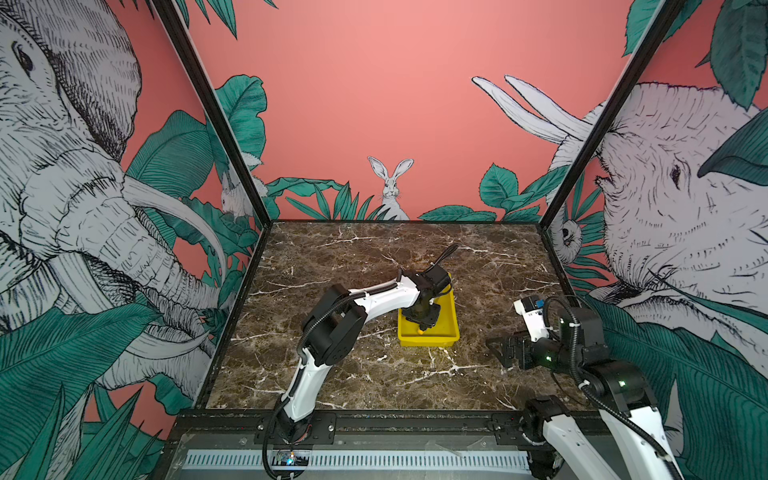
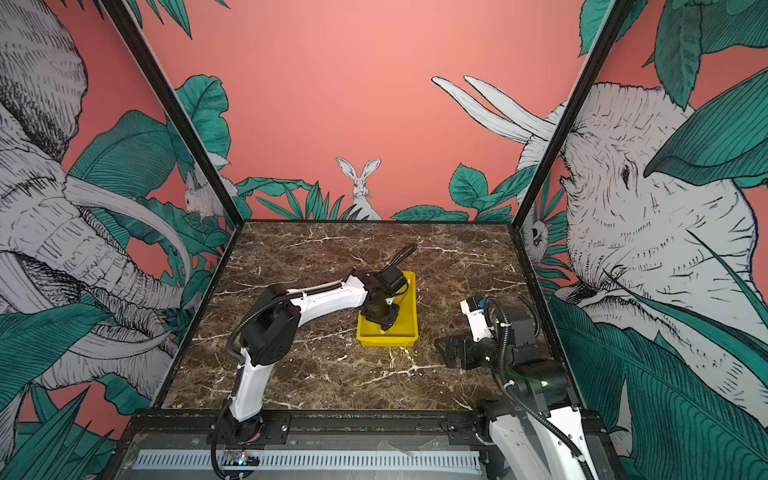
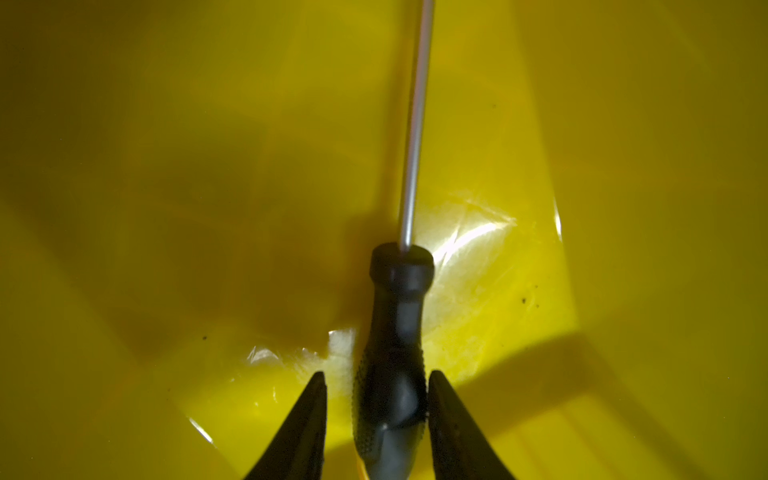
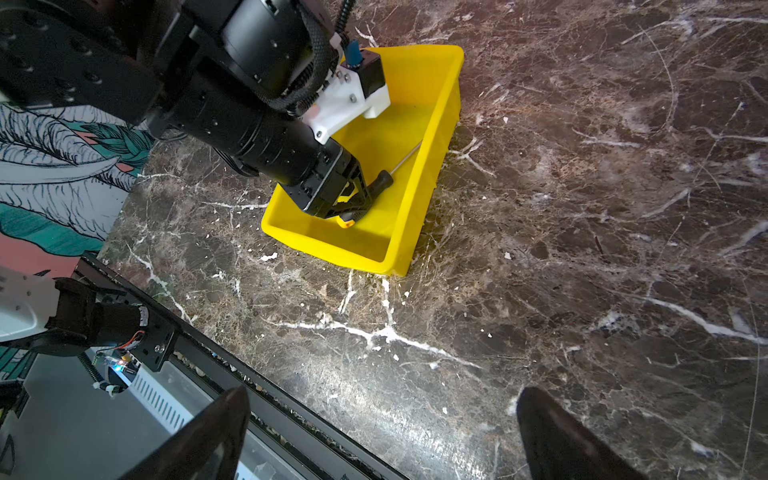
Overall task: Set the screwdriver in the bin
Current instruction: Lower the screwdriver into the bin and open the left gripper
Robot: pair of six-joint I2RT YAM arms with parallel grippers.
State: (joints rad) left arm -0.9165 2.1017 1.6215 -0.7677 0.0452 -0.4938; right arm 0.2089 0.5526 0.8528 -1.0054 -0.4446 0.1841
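Screwdriver point(image 3: 399, 316) is inside the bin point(image 1: 428, 341), lengthwise. It looks to be lying on the yellow floor, though contact can't be confirmed from these views. Its shaft point(image 4: 405, 158) runs toward one long wall, and the orange butt end point(image 4: 347, 223) points toward the near short wall.

Left gripper point(image 3: 376, 374) is down in the bin and straddles the handle point(image 3: 390, 395). The jaws are apart: there is a clear gap on one side, while the other finger sits just beside the handle or barely touches it. It is not clamped.

Right gripper point(image 4: 384, 392) is parked over the worktop point(image 1: 353, 374), well apart from the bin. Its jaws are wide apart and hold nothing.

Handling, as a judgement:
- The tool is small, slim, rigid and likely light, and not fragile.
- The round body will probably roll once free on the smooth plastic floor.
- The metal shaft is thin and slick, so it makes a poor grip spot and would pivot in the jaws.
- The best hold is across the thick dotted-texture part of the handle, near its balance point, which is where the jaws stand now.
- The bin is thin plastic and looks light, so it may slide if a finger nudges a wall.

The task looks as good as done. A straight lift out should avoid dragging the handle along.
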